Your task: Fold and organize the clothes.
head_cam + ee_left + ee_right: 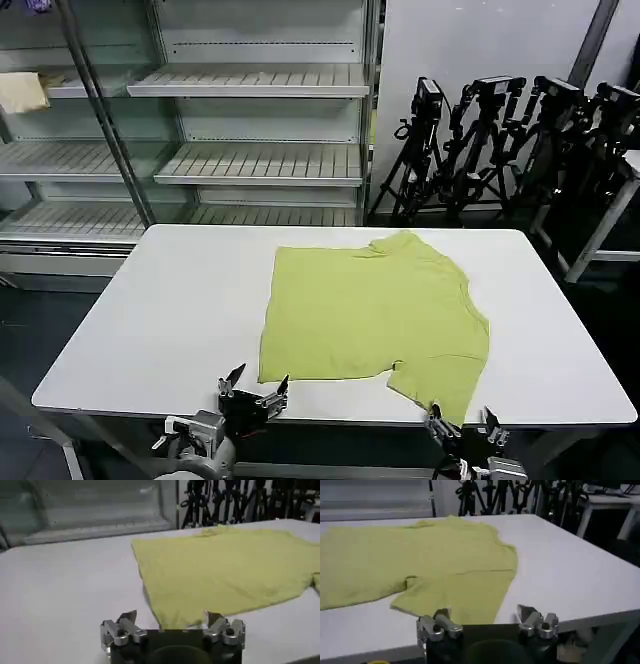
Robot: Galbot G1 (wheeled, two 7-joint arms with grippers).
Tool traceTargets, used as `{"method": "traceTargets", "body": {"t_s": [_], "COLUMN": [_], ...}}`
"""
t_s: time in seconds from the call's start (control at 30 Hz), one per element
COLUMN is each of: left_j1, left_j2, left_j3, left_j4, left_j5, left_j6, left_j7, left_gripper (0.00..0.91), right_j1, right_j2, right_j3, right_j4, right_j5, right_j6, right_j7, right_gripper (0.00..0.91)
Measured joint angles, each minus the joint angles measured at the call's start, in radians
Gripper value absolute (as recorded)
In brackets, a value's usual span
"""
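**White counter, one shirt laid out**

White counter (150, 320) stood before bare shelves (250, 160) and tripods (500, 140). One lime T-shirt (370, 310) lay flat at its middle, spread apparently for folding, hem toward the left. Two hands waited there, empty: left hand (254, 384) wide by the hem corner, right hand (463, 421) wide by the sleeve.

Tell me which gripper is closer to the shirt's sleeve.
The right gripper: the near sleeve of the shirt lies just ahead of it. The left gripper faces the hem corner instead.
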Motion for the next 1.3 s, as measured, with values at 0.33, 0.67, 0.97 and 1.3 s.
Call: {"method": "traceTargets", "body": {"t_s": [0.33,0.67,0.97,1.3], "left_j1": [-0.019,-0.016,0.011,0.040], "left_j2": [0.007,0.010,0.013,0.031], "left_j3": [0.018,0.019,-0.001,-0.042], "left_j4": [0.012,0.012,-0.020,-0.083], "left_j5": [-0.031,-0.042,-0.050,-0.070], "left_j6": [0.001,0.003,0.004,0.003], "left_j7": [-0.013,-0.013,-0.007,-0.003], "left_gripper": [0.020,0.020,0.020,0.020], "right_j1": [-0.007,-0.035,-0.074,-0.094], "right_j2": [0.001,0.004,-0.011,-0.038], "right_j3": [-0.004,-0.017,0.007,0.053], "right_j4": [-0.003,0.022,0.097,0.185], "right_j5": [0.018,0.024,0.003,0.007], "right_j6": [0.002,0.014,0.038,0.064], "right_j7": [-0.004,-0.022,-0.041,-0.060], "right_gripper": [0.000,0.000,0.000,0.000]}}
